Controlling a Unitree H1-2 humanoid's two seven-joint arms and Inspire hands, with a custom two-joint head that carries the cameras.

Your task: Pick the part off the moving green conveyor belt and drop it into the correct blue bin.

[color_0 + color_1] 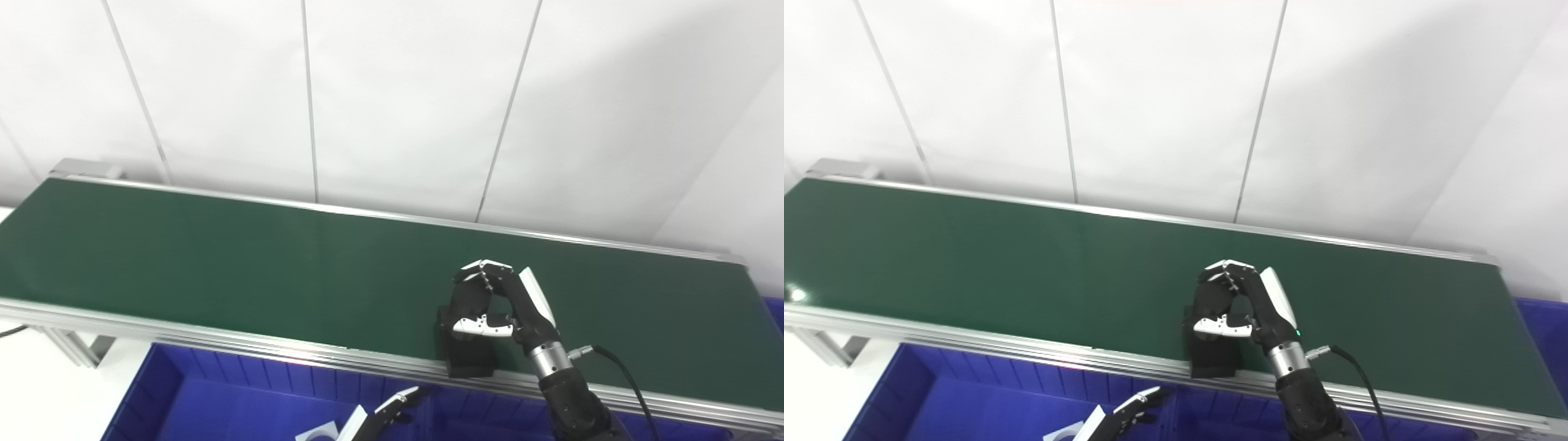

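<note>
Nearest the camera, the left hand (383,413) is seen at 6 o'clock over the blue bin (202,392); only its fingers and part of the hand show, and it is open. Above it, the right hand (499,303) is closed around the black part (468,355), fingers over the top, thumb across the near face. The part sits at the near edge of the green conveyor belt (245,269), overhanging the aluminium rail (257,349), at about 5 o'clock in the frame. It is judged rigid, blocky and fairly light, with smooth faces liable to slip; opposing flat sides are the recommended hold. A second bin (1543,331) at 3 o'clock is shown more fully in the right eye view.
</note>
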